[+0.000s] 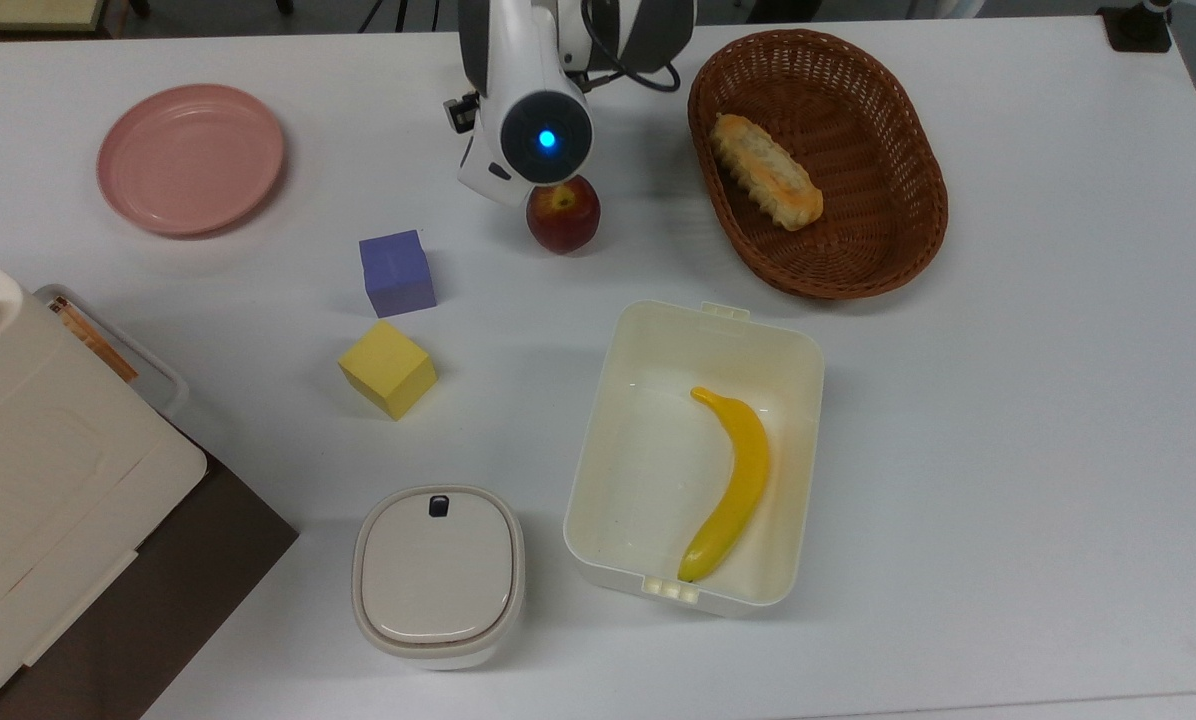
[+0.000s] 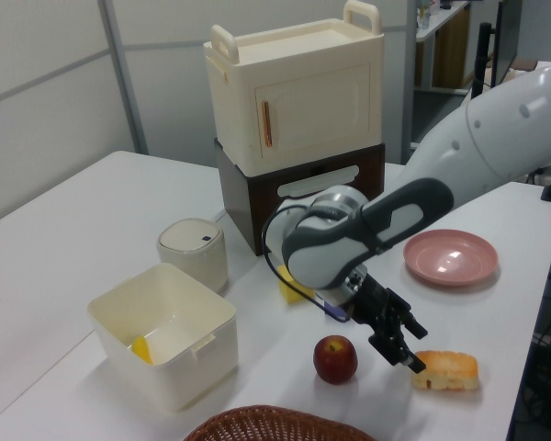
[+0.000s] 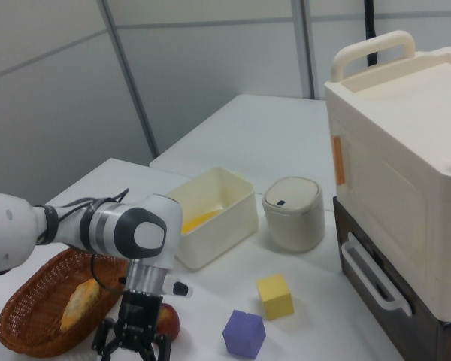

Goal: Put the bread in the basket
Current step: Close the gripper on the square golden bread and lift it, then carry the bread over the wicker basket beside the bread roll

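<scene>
The gripper (image 2: 406, 349) hangs low over the table (image 1: 1008, 420) with its two fingers (image 2: 416, 359) spread apart and nothing between them; in the right view the gripper (image 3: 133, 347) shows the same splayed stance, fingers pointing down.

In the left view, the bread (image 2: 447, 370) lies flat on the table just to the right of the fingertips, its near end beside or perhaps touching the lower finger; contact cannot be confirmed. No grasp is made, so the pick-up appears to be at the approach stage.

Just to the left view's left of the gripper sits the apple (image 2: 335, 358), close enough that it may crowd the fingers. In the top view the arm's wrist (image 1: 543, 140) stands over the apple's (image 1: 563, 214) far edge.

Farther out, well apart from the gripper toward the top view's right, stands the basket (image 1: 893, 250). It already holds a longer, paler ridged roll (image 1: 766, 171), which is not the bun in question. The whole task is judged to remain: closing on the bread, lifting it, carrying it past the apple, and setting it inside the wicker rim.

On the gripper's other side lie a purple cube (image 1: 396, 272), a yellow cube (image 1: 387, 368) and a pink plate (image 1: 190, 158). Farthest off is a cream box (image 1: 608, 420) containing a banana (image 1: 732, 483).
</scene>
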You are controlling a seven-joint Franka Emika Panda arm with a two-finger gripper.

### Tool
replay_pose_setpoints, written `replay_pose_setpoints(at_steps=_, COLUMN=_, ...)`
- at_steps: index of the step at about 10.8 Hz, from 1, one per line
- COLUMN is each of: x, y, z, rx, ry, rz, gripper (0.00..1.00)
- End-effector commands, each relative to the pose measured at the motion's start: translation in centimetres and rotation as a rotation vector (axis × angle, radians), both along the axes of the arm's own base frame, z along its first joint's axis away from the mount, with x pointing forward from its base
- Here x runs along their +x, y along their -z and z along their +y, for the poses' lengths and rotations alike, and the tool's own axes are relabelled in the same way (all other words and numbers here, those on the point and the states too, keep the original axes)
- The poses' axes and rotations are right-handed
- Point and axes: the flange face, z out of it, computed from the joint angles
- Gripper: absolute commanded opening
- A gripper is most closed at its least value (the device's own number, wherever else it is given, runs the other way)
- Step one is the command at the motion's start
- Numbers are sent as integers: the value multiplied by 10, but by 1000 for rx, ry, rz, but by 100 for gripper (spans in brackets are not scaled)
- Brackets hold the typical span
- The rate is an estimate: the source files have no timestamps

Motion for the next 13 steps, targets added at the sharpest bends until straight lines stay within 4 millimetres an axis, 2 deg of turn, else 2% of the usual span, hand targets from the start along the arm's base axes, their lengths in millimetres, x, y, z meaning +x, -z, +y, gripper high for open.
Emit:
replay_pose_setpoints(at_steps=1, x=-7, y=25, z=3, rx=-63, ry=-79, rz=90, gripper=100)
replay_pose_setpoints(at_steps=2, x=-5, y=26, z=3, rx=-67, ry=-77, rz=85, gripper=100)
replay_pose_setpoints(at_steps=3, x=-5, y=26, z=3, rx=-69, ry=-76, rz=81, gripper=94)
replay_pose_setpoints(at_steps=5, x=-3, y=33, z=7, rx=-78, ry=-95, rz=85, gripper=46)
replay_pose_setpoints(at_steps=6, x=-1, y=30, z=9, rx=-78, ry=-100, rz=75, gripper=18)
replay_pose_setpoints(at_steps=7, x=4, y=24, z=9, rx=-78, ry=-98, rz=58, gripper=3)
replay_pose_setpoints(at_steps=8, x=11, y=16, z=10, rx=-78, ry=-96, rz=36, gripper=0)
replay_pose_setpoints(at_steps=11, x=28, y=-16, z=13, rx=-97, ry=-70, rz=-39, gripper=0)
replay_pose_setpoints(at_steps=13, x=34, y=-37, z=26, rx=-99, ry=-77, rz=-52, gripper=0)
